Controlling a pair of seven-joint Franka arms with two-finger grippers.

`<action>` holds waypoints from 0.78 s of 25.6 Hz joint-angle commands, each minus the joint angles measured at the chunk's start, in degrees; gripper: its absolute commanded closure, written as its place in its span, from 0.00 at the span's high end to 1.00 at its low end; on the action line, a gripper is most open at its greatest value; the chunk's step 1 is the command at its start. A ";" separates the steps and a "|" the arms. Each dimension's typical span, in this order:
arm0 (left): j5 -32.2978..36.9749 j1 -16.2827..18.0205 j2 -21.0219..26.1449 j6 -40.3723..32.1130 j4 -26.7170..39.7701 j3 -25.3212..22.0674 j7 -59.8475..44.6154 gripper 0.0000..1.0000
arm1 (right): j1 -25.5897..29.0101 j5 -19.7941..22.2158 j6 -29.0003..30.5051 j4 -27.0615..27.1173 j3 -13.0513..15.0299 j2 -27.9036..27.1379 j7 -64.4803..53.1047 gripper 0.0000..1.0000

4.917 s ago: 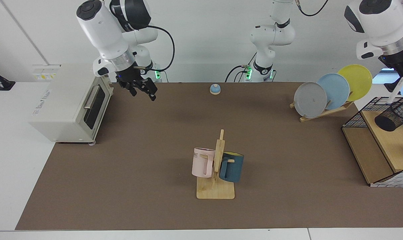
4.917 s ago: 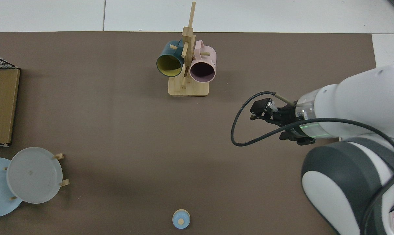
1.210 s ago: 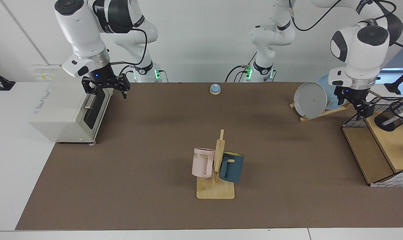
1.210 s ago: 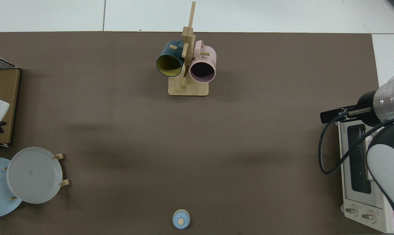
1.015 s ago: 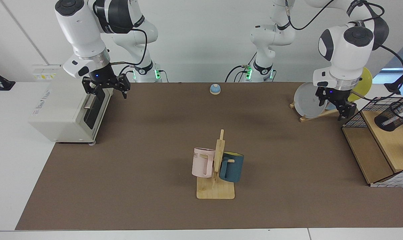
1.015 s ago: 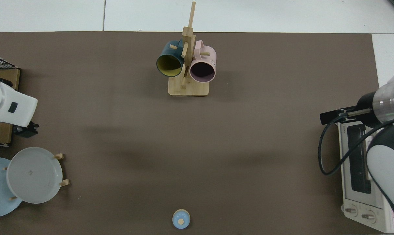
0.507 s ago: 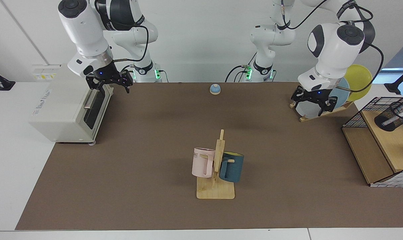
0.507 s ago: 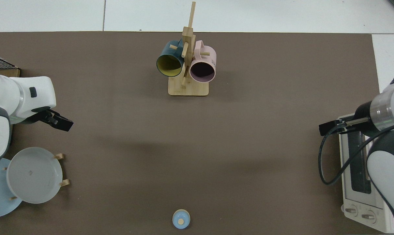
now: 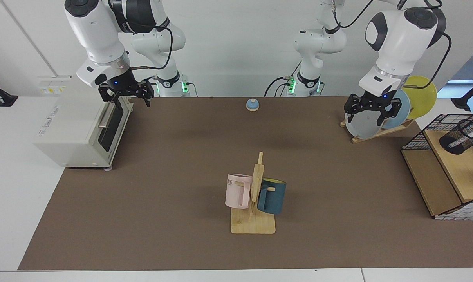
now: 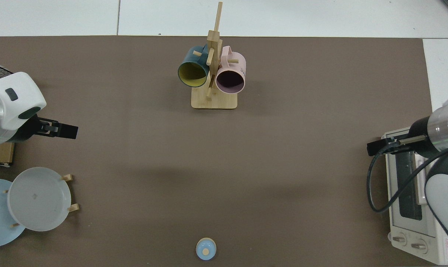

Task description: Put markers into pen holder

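Marker (image 9: 472,133): inside pen holder (image 9: 460,138), on the basket's wooden shelf, counter's 3 o'clock edge in the facing view. Left gripper (image 9: 371,112): fingers spread, empty, risen since half a second ago, before the grey plate (image 9: 362,124). Right gripper (image 9: 124,94): fingers spread, empty, over the toaster oven (image 9: 80,121), barely shifted.

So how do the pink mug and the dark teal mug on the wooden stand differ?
The pink mug is pale pink outside with a dark purplish inside, as the top view shows; the dark teal mug is deep blue-green outside with a yellow-green inside. They hang on opposite sides of the wooden stand. The pink mug bears dark lettering; none shows on the teal one. Both hang tilted by their handles from pegs and look alike in size.
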State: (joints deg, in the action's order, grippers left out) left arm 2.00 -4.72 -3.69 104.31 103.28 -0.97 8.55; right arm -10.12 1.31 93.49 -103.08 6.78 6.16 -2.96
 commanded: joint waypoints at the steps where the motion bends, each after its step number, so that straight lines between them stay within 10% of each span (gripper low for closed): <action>1: -0.77 2.61 -3.69 -4.63 0.35 1.50 -3.02 1.00 | 0.90 -0.34 0.02 -0.28 -0.28 0.61 -1.79 1.00; 20: -0.86 2.53 -3.96 -8.16 -1.06 0.54 -1.09 1.00 | 0.81 -0.34 0.02 -0.28 -0.28 0.61 -1.79 1.00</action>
State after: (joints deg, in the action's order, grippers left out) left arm 1.97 -1.93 -7.49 95.84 102.82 0.10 6.47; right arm -10.12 1.31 93.49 -103.08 6.78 6.16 -2.96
